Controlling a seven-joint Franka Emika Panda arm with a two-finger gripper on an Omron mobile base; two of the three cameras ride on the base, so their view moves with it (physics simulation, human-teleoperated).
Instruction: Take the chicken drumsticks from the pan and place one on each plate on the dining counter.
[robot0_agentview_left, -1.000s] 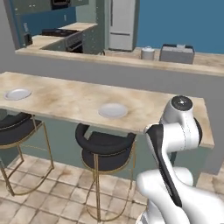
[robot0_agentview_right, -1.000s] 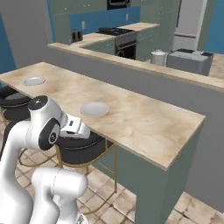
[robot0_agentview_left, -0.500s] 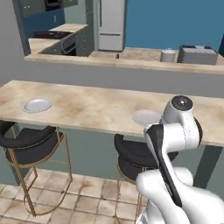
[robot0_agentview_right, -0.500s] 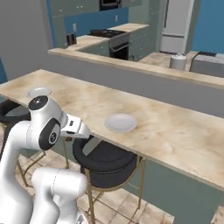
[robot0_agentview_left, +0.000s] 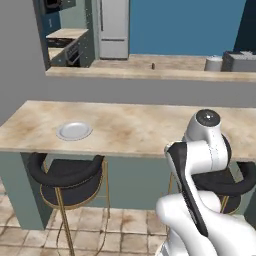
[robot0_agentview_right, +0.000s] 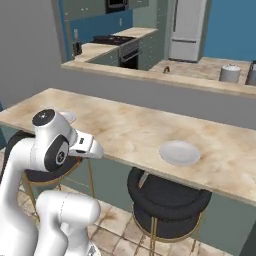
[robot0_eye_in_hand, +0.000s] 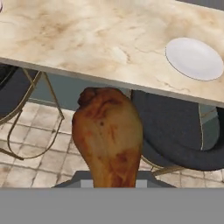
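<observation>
In the pincer, clamped tight between its jaws, a chicken drumstick (robot0_eye_in_hand: 108, 135) stands reddish-brown and close in the hand view, held off the edge of the desk (robot0_eye_in_hand: 87, 39) above a black-cushioned stool (robot0_eye_in_hand: 175, 131) and the tiled floor (robot0_eye_in_hand: 39, 144). Beyond the pincer and to its right in that view, a grey-white plate (robot0_eye_in_hand: 194, 58) lies bare on the marble desk. The base views show a plate (robot0_agentview_left: 74, 131) on the desk (robot0_agentview_right: 125, 132) ahead of the arm.
</observation>
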